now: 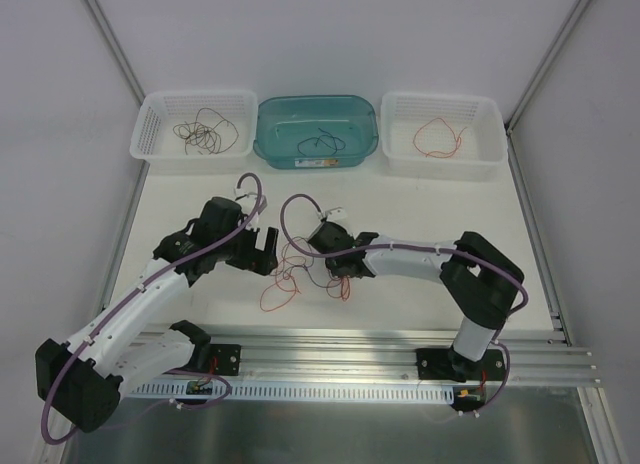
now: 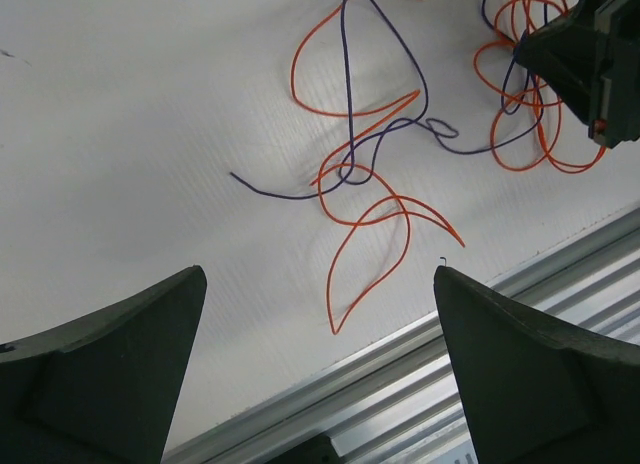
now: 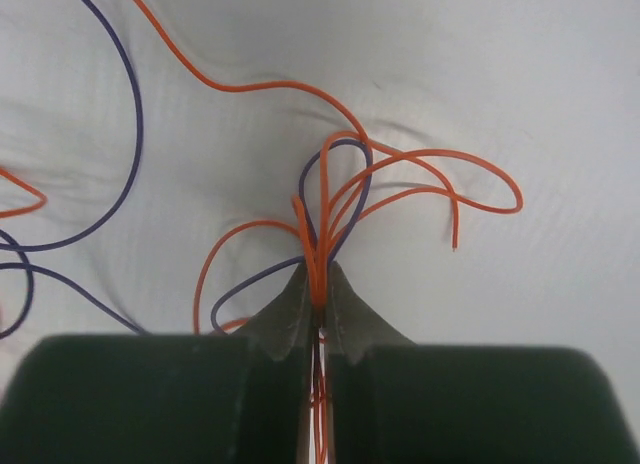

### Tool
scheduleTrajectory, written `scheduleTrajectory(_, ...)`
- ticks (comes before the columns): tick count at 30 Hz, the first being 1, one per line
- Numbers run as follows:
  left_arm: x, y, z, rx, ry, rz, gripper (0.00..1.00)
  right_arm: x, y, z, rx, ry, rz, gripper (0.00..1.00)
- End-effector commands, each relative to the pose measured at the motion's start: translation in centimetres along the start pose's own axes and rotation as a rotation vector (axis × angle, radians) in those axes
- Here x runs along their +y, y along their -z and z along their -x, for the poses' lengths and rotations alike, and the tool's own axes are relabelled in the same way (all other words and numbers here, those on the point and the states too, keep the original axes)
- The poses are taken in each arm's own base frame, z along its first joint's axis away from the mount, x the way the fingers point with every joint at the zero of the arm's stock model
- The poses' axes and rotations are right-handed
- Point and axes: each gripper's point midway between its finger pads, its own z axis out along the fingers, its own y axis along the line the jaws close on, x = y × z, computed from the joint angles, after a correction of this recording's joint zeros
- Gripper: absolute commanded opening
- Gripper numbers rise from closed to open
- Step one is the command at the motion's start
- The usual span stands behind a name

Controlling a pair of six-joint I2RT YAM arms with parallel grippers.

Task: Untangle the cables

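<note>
The cables, hair-thin orange and dark purple wires, lie in a loose tangle on the table, between the two arms. They look very light, limp and springy. A pulled strand would probably slip or drag its neighbours along. The best hold seems to be a firm pinch on one strand near a free end. The right gripper is clamped tight on a bunch of orange and purple strands. The left gripper hangs with its jaws spread wide above an orange loop, holding nothing. Three bins at the back each hold a few wires.
</note>
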Motion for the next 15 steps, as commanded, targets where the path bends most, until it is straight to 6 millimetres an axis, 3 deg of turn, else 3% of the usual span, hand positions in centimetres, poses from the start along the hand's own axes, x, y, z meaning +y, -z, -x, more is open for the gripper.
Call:
scheduleTrajectory(1, -1.6, -0.2, 0.0, -0.001, -0.020, -0.095, 0.99, -3.5, 2.2, 0.3, -0.031, -0.035, -0.101, 0.01)
scheduleTrajectory(6, -3.6, -0.6, -1.4, 0.041, 0.039, -0.125, 0.99, -6.6, 3.4, -1.0, -0.023, -0.055, -0.163, 0.01)
scheduleTrajectory(8, -2.9, -1.4, -2.3, 0.045, 0.132, -0.040, 0.99, -7.8, 3.6, -1.6, -0.026, -0.069, -0.172, 0.01)
scheduleTrajectory(9, -3.4, -1.7, -2.8, 0.050, 0.134, -0.039, 0.99, -8.2, 3.6, -1.9, -0.024, -0.080, -0.178, 0.01)
scheduleTrajectory(11, -3.1, -2.8, -4.2, 0.061, 0.181, 0.011, 0.99, -8.6, 3.8, -2.1, -0.028, -0.094, -0.176, 0.01)
scheduleTrajectory(15, -5.0, -4.8, -4.8, 0.046, 0.195, -0.036, 0.99, -9.4, 4.2, -2.9, -0.034, -0.091, -0.175, 0.01)
